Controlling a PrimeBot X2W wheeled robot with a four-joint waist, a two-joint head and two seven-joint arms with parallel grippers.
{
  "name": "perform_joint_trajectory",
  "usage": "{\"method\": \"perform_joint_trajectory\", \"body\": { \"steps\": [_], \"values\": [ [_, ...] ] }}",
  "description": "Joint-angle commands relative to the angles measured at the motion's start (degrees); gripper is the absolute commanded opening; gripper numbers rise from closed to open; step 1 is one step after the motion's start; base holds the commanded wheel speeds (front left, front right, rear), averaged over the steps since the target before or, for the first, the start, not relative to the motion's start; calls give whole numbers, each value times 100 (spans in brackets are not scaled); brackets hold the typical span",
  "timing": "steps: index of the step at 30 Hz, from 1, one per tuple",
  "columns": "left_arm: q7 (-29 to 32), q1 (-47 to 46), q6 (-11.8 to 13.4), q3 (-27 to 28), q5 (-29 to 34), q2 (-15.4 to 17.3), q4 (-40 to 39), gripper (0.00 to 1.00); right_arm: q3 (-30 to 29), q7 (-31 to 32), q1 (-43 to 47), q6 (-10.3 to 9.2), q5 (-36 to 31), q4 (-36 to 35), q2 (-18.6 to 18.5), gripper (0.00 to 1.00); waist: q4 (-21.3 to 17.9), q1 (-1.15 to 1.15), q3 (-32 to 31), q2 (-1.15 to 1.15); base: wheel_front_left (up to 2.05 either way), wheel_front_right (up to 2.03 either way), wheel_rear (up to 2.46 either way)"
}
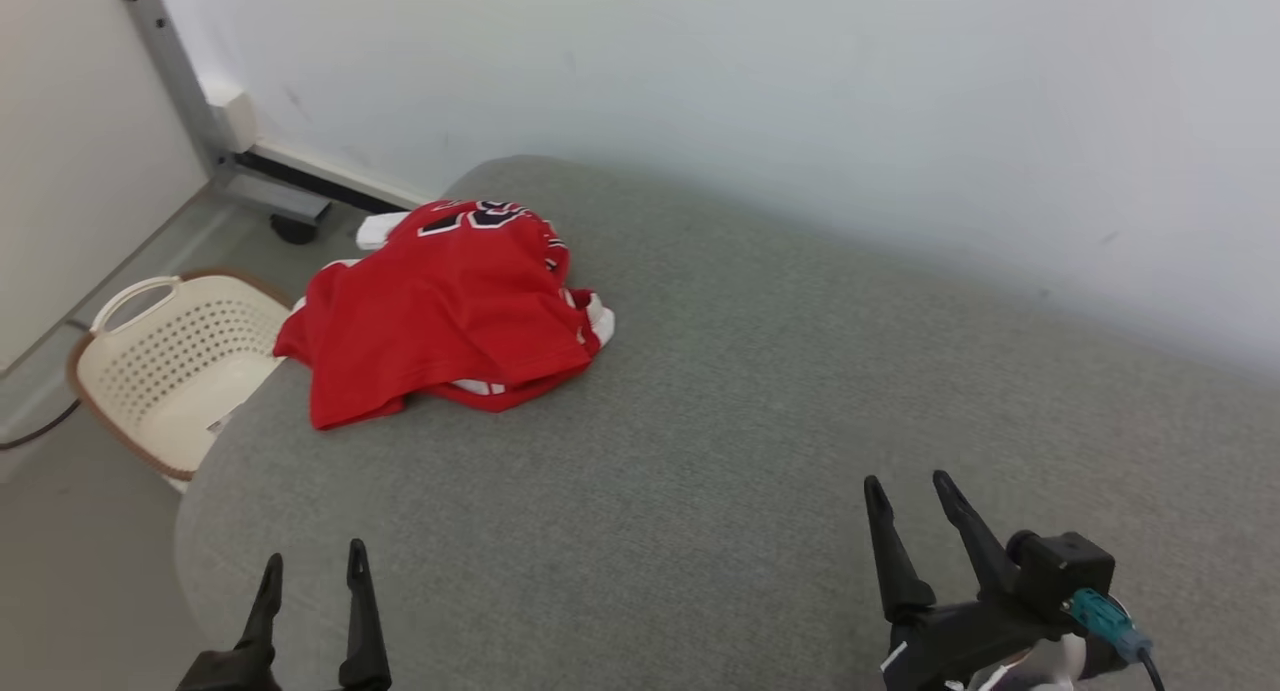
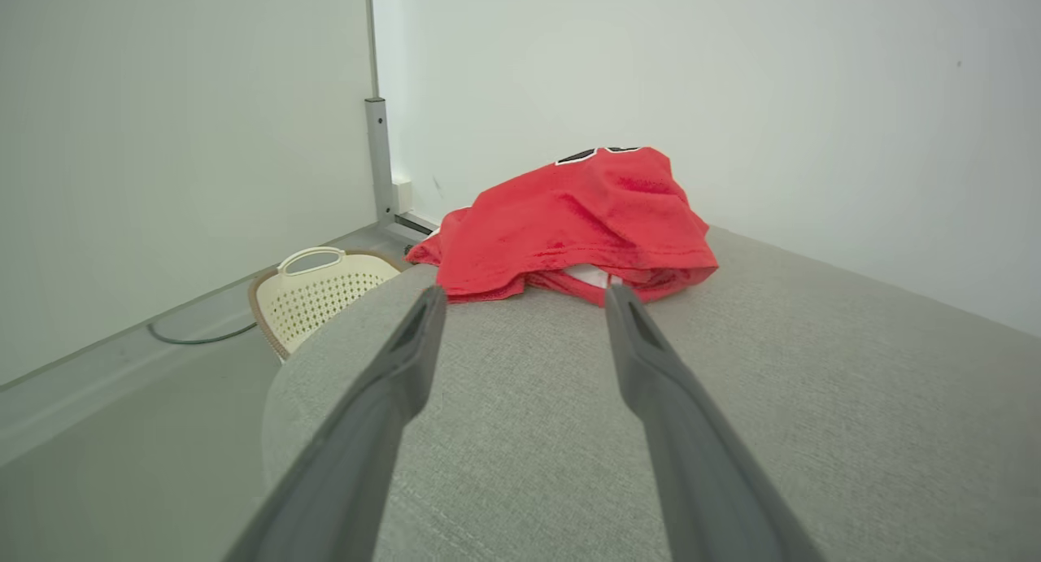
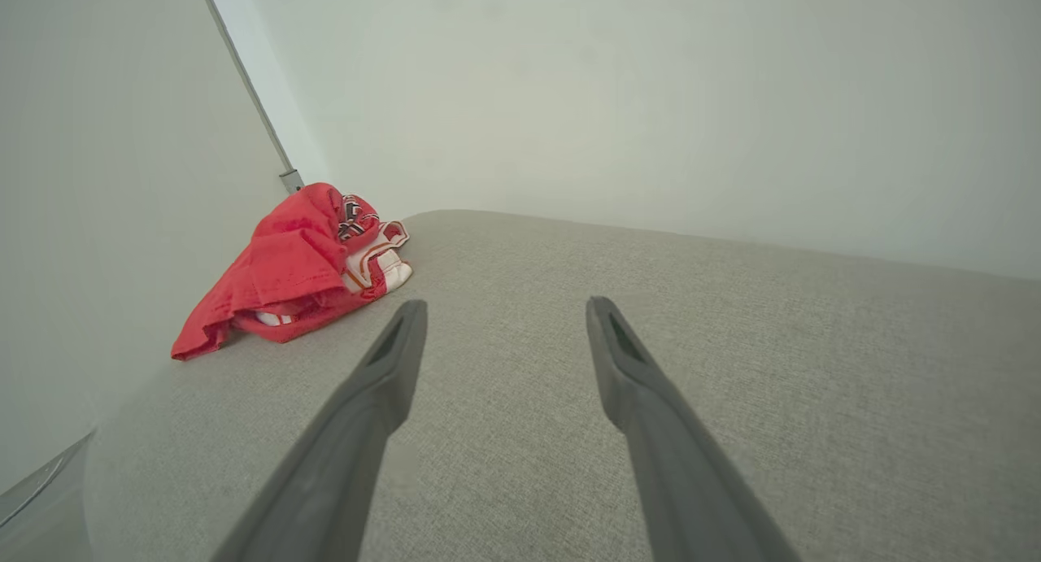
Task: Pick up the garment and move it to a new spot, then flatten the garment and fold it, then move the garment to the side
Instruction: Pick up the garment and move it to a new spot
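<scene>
Grey upholstery point(image 1: 760, 401) ran beneath a pale wall point(image 1: 800, 91). The red garment point(image 1: 450, 311) lay crumpled at about 10 o'clock, near the far left edge, beside a cream basket point(image 1: 170, 371) on the floor. The left gripper point(image 1: 313, 554) at 7 o'clock and the right gripper point(image 1: 908, 480) at 5 o'clock were both empty, fingers spread wide, well apart from the garment. Step 1, the pickup, looked not yet begun. Next, the left gripper would likely need to reach toward 11 o'clock and pinch a raised fold.

Right claw point(image 1: 908, 481): black tapered fingers point(image 1: 890, 556); teal connector point(image 1: 1100, 611); black cable point(image 1: 1150, 666).
</scene>
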Motion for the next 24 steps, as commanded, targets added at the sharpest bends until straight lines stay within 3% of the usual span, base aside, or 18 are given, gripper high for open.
{"method": "perform_joint_trajectory", "body": {
  "steps": [1,15,24],
  "values": [
    [-49,103,55,50,-48,6,-82,100,68,34,-73,19,17,7,-13,100,223,0,77,0,0,0,0],
    [-174,498,281,261,-174,-13,-529,100,624,69,-589,19,54,242,-12,100,349,0,311,0,0,0,0],
    [288,-347,-137,78,-472,67,-66,100,501,81,-573,19,-68,303,-12,100,318,0,432,0,0,0,0]
  ]
}}
